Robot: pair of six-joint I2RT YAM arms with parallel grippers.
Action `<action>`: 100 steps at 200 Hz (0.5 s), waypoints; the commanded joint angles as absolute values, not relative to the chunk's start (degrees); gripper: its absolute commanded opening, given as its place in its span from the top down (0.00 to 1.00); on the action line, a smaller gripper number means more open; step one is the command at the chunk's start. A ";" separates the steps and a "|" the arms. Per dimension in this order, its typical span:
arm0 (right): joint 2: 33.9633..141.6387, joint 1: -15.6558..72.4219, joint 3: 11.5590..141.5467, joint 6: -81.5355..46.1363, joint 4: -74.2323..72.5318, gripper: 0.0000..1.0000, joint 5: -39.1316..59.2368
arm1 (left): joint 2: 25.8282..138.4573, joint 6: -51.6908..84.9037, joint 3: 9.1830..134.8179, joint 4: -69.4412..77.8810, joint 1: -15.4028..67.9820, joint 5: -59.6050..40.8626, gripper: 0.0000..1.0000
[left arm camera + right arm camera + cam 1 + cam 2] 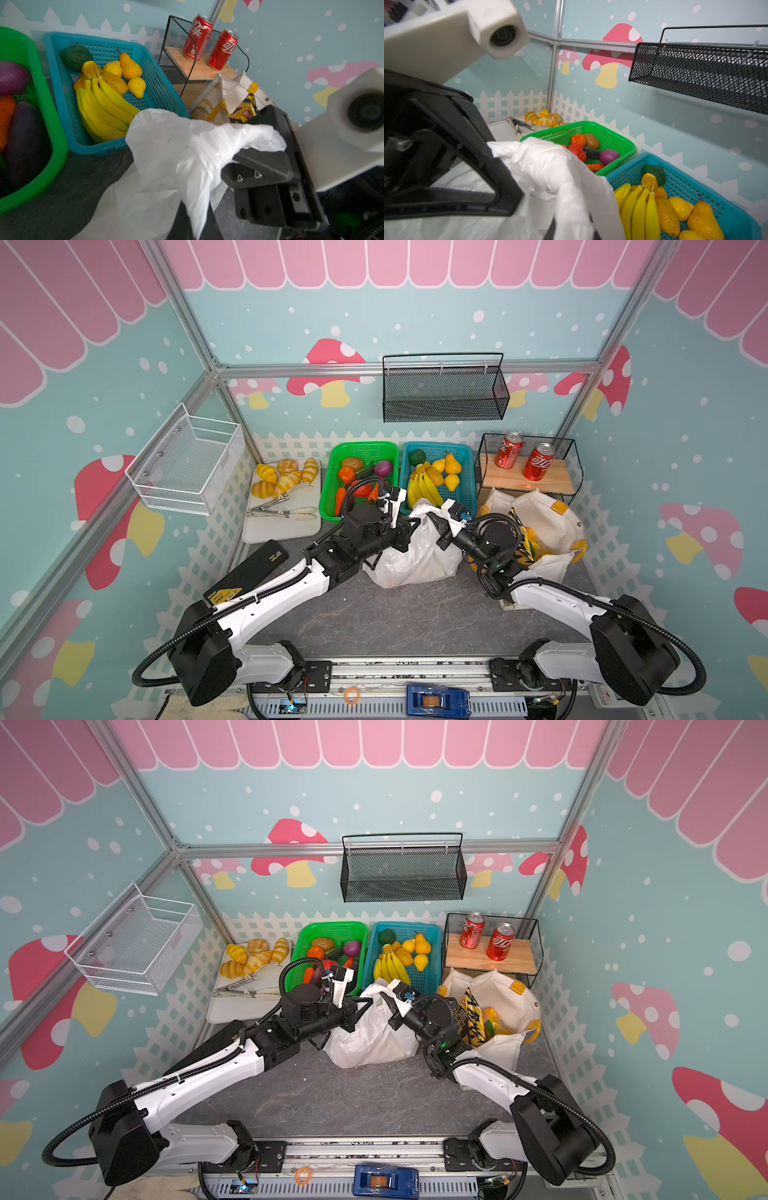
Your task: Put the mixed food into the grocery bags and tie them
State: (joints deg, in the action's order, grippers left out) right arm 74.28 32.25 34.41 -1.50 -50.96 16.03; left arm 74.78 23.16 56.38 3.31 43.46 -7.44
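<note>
- Right at the front rail: blue tape dispenser point(437, 700), orange rubber band point(351, 695) just beside it.
- Up to the left gripper point(417, 521): jaws together, pinched tight on a bunched fold at the top of the white plastic bag point(411, 560).
- Now the right gripper point(433, 517): likewise clamped on the bag's gathered top from the opposite side, tip close to the left one's, crinkled film bulging out of the pinch.
- The bag itself: sitting on the grey tabletop point(415, 622) between the two arms, just in front of the blue basket point(468, 491), neck drawn upward. Impossible to tell what lies inside.
- Off to the right, behind the right arm's wrist: cream cloth tote point(548, 510), mouth open, yellow-and-black snack packets point(519, 537) poking out, something yellow tucked beside them.
- In the blue basket: bananas point(422, 491), knobbly yellow pears point(453, 464), one dark green fruit point(417, 457) at the back.
- Next door on the left, green basket point(328, 485), loaded with toy vegetables.
- Behind the tote, two red soda cans point(510, 450) upright on a wooden shelf point(557, 481).
- Far left, white tray point(282, 531): bread rolls point(286, 479) at the back, tongs point(282, 512) in front of them.
</note>
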 commanded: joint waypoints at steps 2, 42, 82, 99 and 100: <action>75.23 32.32 33.73 -4.88 -54.65 1.00 18.86 | 75.14 27.56 57.30 9.72 44.88 -4.39 1.00; 78.10 32.26 36.60 -8.84 -58.06 1.00 21.80 | 75.55 26.45 57.55 8.08 46.46 -4.29 1.00; 80.72 32.18 37.40 -11.72 -60.77 1.00 27.05 | 75.15 27.14 53.99 9.43 47.87 -2.49 1.00; 81.58 32.15 37.29 -11.01 -61.25 1.00 29.90 | 76.05 26.28 52.19 10.49 47.82 -1.67 0.98; 81.61 32.11 37.28 -10.96 -61.30 1.00 30.07 | 76.13 26.19 52.15 10.61 47.82 -1.67 0.97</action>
